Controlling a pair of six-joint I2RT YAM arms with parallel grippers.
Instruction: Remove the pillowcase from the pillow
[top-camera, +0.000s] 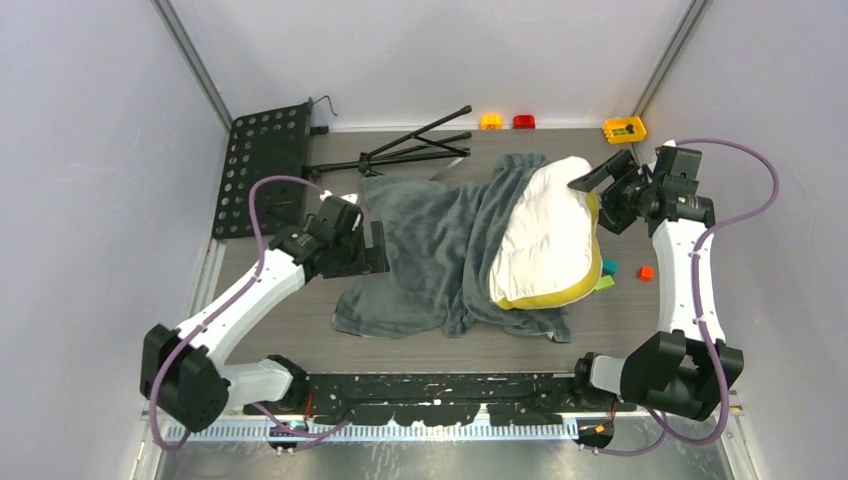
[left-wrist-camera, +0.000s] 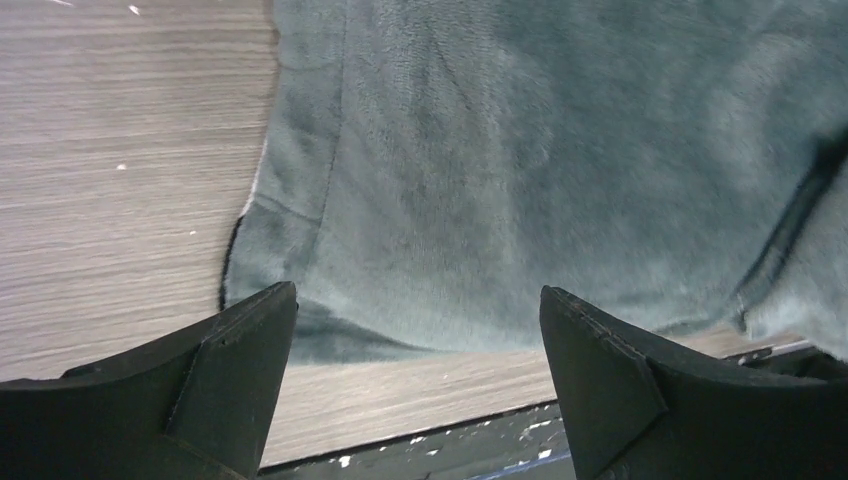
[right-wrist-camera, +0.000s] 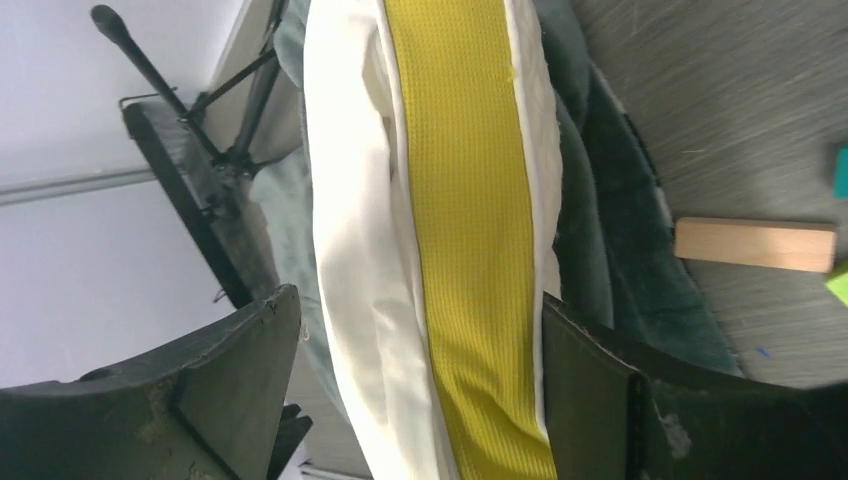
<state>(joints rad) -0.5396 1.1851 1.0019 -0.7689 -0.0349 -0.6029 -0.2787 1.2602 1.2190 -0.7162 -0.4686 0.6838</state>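
Pillow (top-camera: 545, 240) mostly out, pillowcase (top-camera: 430, 250) wraps one long edge
Left gripper (left-wrist-camera: 415, 300), right gripper (right-wrist-camera: 420, 305) both spread, pinching nothing; next: grip each, pull apart

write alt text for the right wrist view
A white pillow with a yellow side band fills the view, its edge between the fingers of the open right gripper. The grey-teal pillowcase lies beside it, near a wooden block.
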